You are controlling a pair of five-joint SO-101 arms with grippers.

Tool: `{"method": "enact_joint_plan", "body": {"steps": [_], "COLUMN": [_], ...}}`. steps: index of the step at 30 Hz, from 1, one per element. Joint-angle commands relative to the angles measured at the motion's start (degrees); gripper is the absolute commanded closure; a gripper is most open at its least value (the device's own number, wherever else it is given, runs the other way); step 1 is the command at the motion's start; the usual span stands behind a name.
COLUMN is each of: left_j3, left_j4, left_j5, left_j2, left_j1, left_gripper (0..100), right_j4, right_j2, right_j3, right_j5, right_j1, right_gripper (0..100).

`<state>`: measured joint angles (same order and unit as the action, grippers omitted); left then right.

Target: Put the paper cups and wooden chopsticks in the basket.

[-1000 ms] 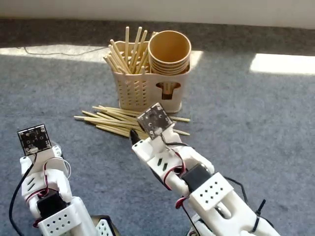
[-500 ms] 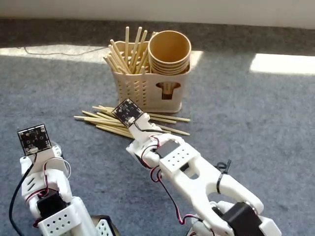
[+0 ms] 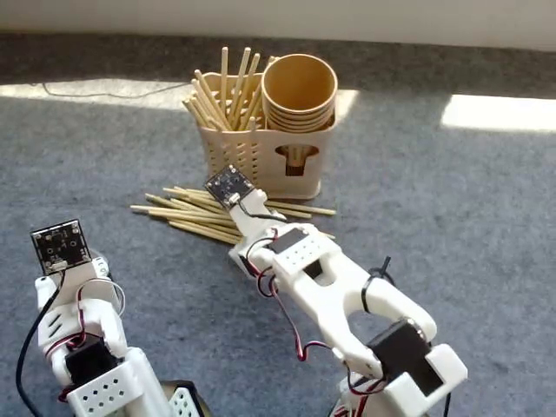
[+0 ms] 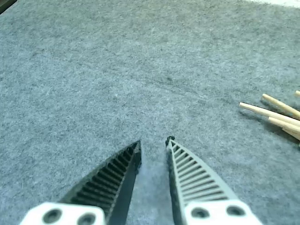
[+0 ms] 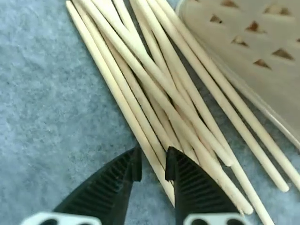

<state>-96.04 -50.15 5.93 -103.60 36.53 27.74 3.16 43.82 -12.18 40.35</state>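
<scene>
R hand (image 5: 153,164) low over loose chopsticks (image 5: 187,108) on bench (image 3: 452,226), just in front of basket (image 3: 234,161); jaws a slit apart astride outermost stick (image 5: 120,101), not clamped. L hand (image 4: 153,143) narrowly open over bench, holding nil. Cup stack (image 3: 300,87) + more sticks (image 3: 221,91) stand in basket.

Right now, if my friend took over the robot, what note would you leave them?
Left gripper: open, empty, over bare carpet.
Right gripper: down at the loose chopsticks in front of the basket; grip unclear.
Done: cups stacked in the basket, bunch of chopsticks standing beside them.
Left to do: put the loose chopsticks in the basket.
</scene>
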Motion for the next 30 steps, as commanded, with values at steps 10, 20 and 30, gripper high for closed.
{"method": "enact_joint_plan", "body": {"steps": [10, 20, 30], "left_j3": [-1.1, -1.1, -1.1], "left_j4": [0.35, 0.35, 0.35], "left_j5": [0.53, 0.53, 0.53], "left_j2": [-0.31, -0.31, -0.31], "left_j1": [-0.92, -0.92, -0.92], "left_gripper": [91, 91, 91], "right_j4": [10.95, 23.16, 24.84], "right_j2": [-1.01, 7.78, 15.69], "right_j3": [-2.59, -2.51, -2.07], "right_j5": [-5.89, -11.25, -11.69], "right_j1": [4.44, 5.05, 5.05], "right_gripper": [93.9, 98.8, 83.7]}}
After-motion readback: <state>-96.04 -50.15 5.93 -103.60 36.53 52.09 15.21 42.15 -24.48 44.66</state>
